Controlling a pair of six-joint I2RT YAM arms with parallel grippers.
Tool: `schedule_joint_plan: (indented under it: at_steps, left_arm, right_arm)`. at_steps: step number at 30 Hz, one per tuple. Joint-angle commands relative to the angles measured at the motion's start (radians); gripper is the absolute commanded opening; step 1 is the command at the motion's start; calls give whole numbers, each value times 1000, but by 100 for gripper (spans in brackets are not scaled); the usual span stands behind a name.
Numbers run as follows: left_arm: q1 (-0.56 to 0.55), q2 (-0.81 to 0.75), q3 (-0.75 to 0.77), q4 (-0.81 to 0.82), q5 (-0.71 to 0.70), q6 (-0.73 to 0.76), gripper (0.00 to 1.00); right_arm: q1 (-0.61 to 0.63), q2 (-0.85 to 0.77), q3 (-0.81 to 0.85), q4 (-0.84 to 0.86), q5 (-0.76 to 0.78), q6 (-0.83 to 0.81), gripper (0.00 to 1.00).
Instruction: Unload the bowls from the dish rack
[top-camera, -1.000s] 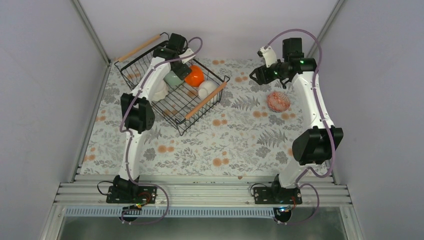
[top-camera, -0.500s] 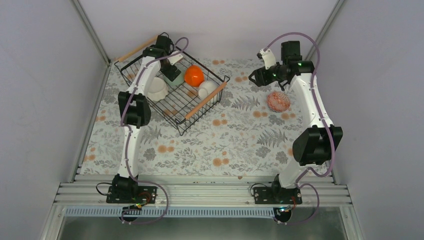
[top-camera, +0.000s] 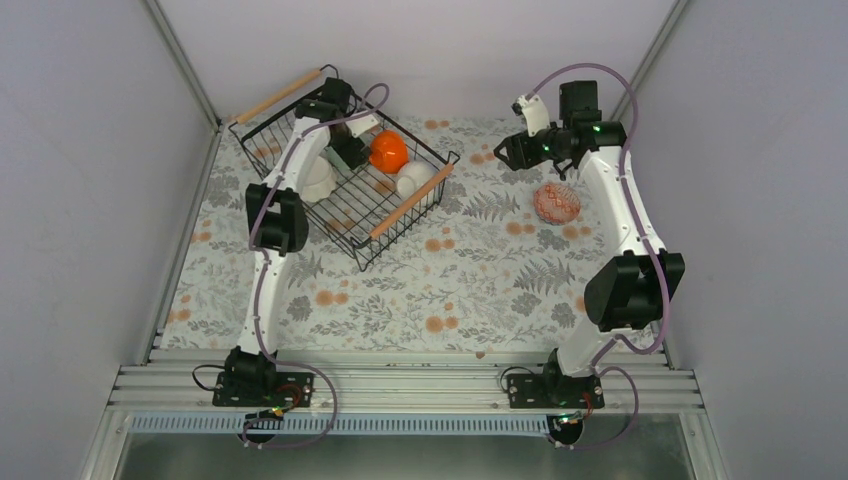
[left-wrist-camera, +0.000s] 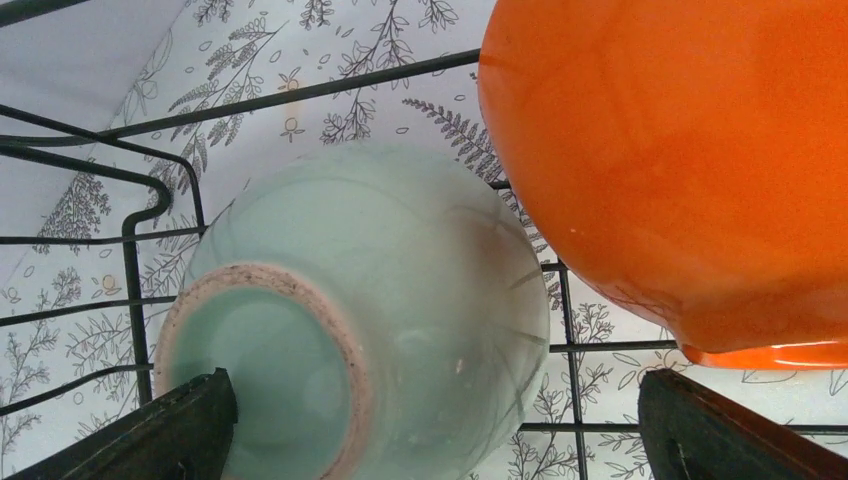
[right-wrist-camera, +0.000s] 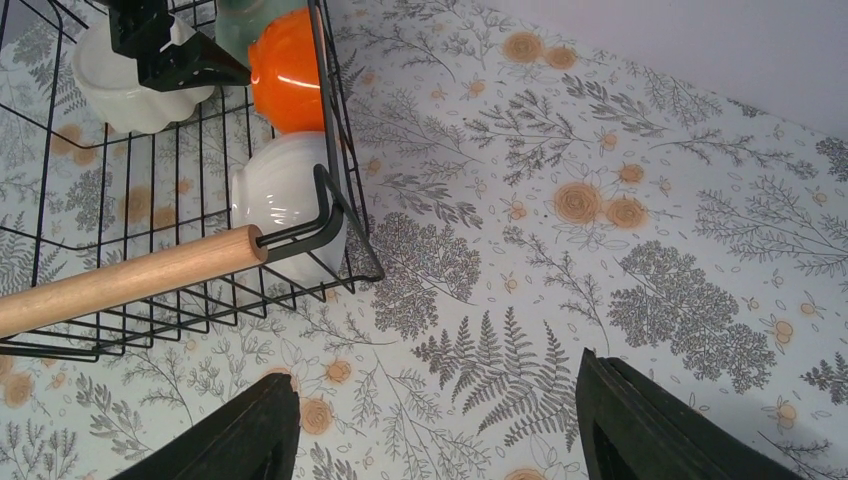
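Black wire dish rack (top-camera: 412, 200) w/ light wood rod handles sits far-left on the floral tablecloth (top-camera: 480, 290), angled. Four bowls inside: pale green ceramic bowl (left-wrist-camera: 370, 300), glossy orange ceramic bowl (left-wrist-camera: 680, 160), ribbed plain white bowl (right-wrist-camera: 285, 195) by the near handle, and scallop-edged white bowl (top-camera: 318, 180) on the rack's left side. A fifth, the reddish patterned bowl (top-camera: 556, 203), lies dome-up on the cloth well apart from the rack, near the right arm. Prob. unloaded already, so I'd put the task at approx one of five done.

Left gripper (top-camera: 350, 152) is down inside the rack, jaws spread wide astride the pale green bowl, nothing clamped. In the wrist cam one finger (left-wrist-camera: 170, 430) sits right at the bowl's foot ring. The other finger (left-wrist-camera: 720, 430) is well off to the side, under the orange one. The wide spread makes sense: the bowl is tipped w/ its foot toward the cam, so the fingers must pass round the full body.

Green bowl look: smooth pale glaze, faint lines in the wall, bare pinkish-brown foot ring, resting on the rack wires. The orange bowl leans over it. Touching or just beside, can't tell; too close and blurred.

Right gripper (right-wrist-camera: 440, 430) hovers over bare cloth just off the rack's right corner, fingers wide, empty. Prob. parked there to keep out of the left arm's way.

Risk, my guess: the curved glazed wall is slippery, and closing may nudge the orange bowl.
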Motion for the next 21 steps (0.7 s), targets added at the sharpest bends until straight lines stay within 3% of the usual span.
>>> schedule_joint_plan:
  at_steps: [1,8,21]
  left_arm:
    - [15,30,25,-2,-8,-2,100]
    - [20,-5,19,39,20,-3,100]
    - [4,41,-4,-224,62,100,100]
  right_arm:
    - [10,-15,-14,27,-17,16,68]
    - [11,-4,-12,28,-14,18,68]
    - [16,36,69,-19,-19,10,68]
